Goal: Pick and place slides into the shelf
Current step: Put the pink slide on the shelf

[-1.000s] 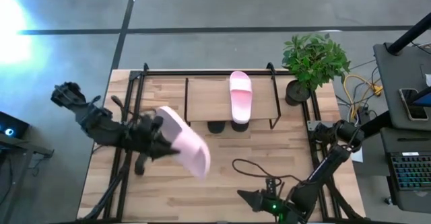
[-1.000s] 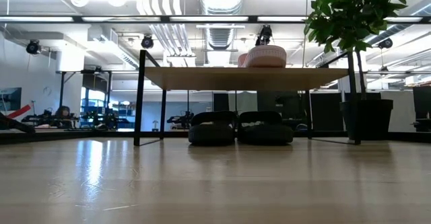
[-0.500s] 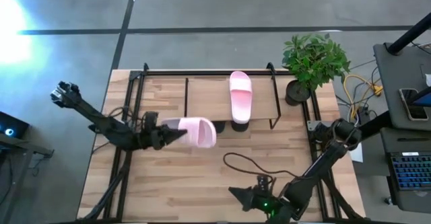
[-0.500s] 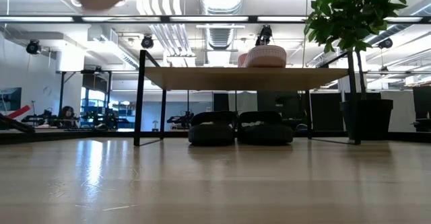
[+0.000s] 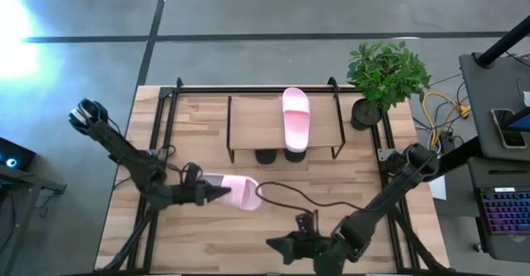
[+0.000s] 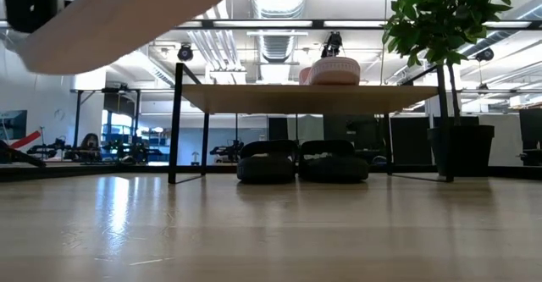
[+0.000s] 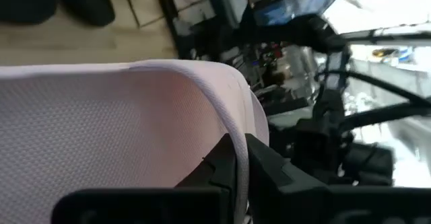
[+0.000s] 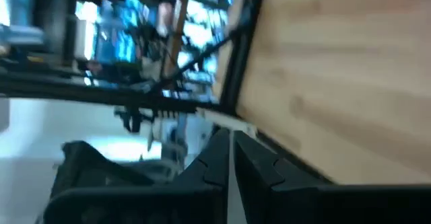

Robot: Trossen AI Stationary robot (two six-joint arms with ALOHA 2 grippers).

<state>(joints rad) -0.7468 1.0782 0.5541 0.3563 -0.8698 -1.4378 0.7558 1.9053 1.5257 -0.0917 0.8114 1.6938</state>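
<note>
Left pincer [image 5: 217,191] clamping pink slide [image 5: 240,191], shelf [image 5: 257,120] beyond

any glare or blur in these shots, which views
High view: a bright flare washes out the floor at the upper left corner. Low view: the held pink slide looms close and soft-edged, and ceiling lights reflect off the tabletop. Right wrist view: the background is streaked with blur.

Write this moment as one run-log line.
left gripper: holds pink slide above table | right gripper: barely open, moving at near edge | shelf: one pink on top
</note>
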